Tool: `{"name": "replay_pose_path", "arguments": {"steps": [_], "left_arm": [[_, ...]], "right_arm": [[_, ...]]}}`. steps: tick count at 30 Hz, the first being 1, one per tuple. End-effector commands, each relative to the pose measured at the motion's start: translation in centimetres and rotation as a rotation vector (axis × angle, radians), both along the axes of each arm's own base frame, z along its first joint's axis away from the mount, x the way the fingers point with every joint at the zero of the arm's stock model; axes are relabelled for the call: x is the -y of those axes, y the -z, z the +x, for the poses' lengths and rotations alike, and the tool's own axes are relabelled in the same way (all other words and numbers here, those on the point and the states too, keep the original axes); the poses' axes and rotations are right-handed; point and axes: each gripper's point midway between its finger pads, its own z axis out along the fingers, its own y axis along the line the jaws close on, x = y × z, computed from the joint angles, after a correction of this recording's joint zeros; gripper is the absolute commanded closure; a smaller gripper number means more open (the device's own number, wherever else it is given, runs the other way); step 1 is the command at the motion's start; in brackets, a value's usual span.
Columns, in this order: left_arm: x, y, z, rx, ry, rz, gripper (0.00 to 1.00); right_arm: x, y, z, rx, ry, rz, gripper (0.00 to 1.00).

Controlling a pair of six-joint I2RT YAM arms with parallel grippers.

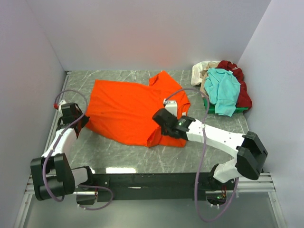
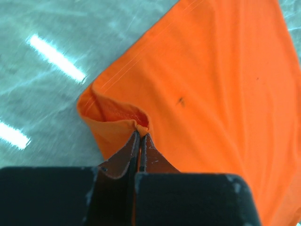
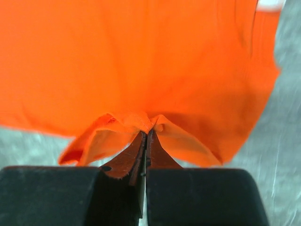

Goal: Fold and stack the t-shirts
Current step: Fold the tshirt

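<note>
1. Table (image 1: 142,159): grey marbled top that fills the middle of the overhead view. The orange cloth rests on it.
2. Orange t-shirt (image 1: 123,109): spread mostly flat at the centre of the overhead view. Its long axis runs left to right across the frame, dipping a little toward the right. One sleeve points to the upper centre. Its lower edge is the one nearest the arm bases.
3. Heap of other t-shirts, upper right of the overhead view, well apart from the orange one: teal t-shirt (image 1: 224,90) on top, dark red t-shirt (image 1: 243,95) behind and to the right of it, cream t-shirt (image 1: 200,71) at the left rear. All are crumpled and none is folded.
4. Right gripper (image 3: 146,133): jaws pressed together on a small bunched tuft of orange cloth at the shirt's lower right edge.
5. Left gripper (image 2: 140,133): jaws likewise pinched tight on orange cloth, at the shirt's lower left corner, where the fabric puckers into a little cup.
6. Governing relation: the left claw holds the shirt's left end and the right claw holds cloth near its lower right, and the body of the shirt lies mostly between them. Judged from this, the fold would carry the held cloth over the body. Neither arm is nearer, so the pair would need to travel level to keep the crease straight.
</note>
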Motion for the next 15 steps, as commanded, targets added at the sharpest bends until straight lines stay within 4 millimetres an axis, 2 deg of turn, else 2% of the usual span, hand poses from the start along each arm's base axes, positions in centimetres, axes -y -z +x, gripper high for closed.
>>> {"name": "replay_pose_path", "arguments": {"steps": [1,2,3,4,5,6,8,9,11,15], "left_arm": [[-0.5,-3.0,2.9,0.09,0.027,0.028,1.0],[-0.5,-2.6,3.3,0.08,0.028,0.028,0.99],[-0.7,-3.2,3.9,0.093,0.029,0.031,0.99],[-0.5,-2.7,4.3,0.078,0.042,0.023,1.0],[-0.6,-2.8,4.7,0.081,0.046,0.023,0.99],[-0.6,-3.4,5.4,0.093,0.051,0.025,0.99],[-0.6,-3.0,6.1,0.081,0.063,0.021,0.99],[-0.6,-3.5,6.7,0.093,0.068,0.02,0.99],[-0.7,-3.1,7.3,0.082,0.074,0.02,0.99],[-1.1,-3.3,8.6,0.081,0.08,0.035,1.0]], "right_arm": [[-1.3,-2.9,4.0,0.086,-0.028,0.034,1.0],[-0.9,-2.5,5.1,0.077,-0.012,0.022,1.0],[-0.8,-2.6,5.7,0.08,-0.015,0.009,1.0],[-1.0,-3.5,6.7,0.097,-0.006,0.019,1.0],[-0.6,-3.1,7.7,0.089,0.01,0.004,1.0],[-0.8,-3.8,8.6,0.104,0.008,0.007,1.0],[-0.3,-3.3,10.1,0.097,0.022,-0.012,1.0],[-0.5,-4.0,10.9,0.11,0.027,0.0,1.0],[-0.2,-3.6,12.0,0.104,0.036,-0.02,1.0],[0.7,-4.1,14.4,0.116,0.06,-0.04,1.0]]}}
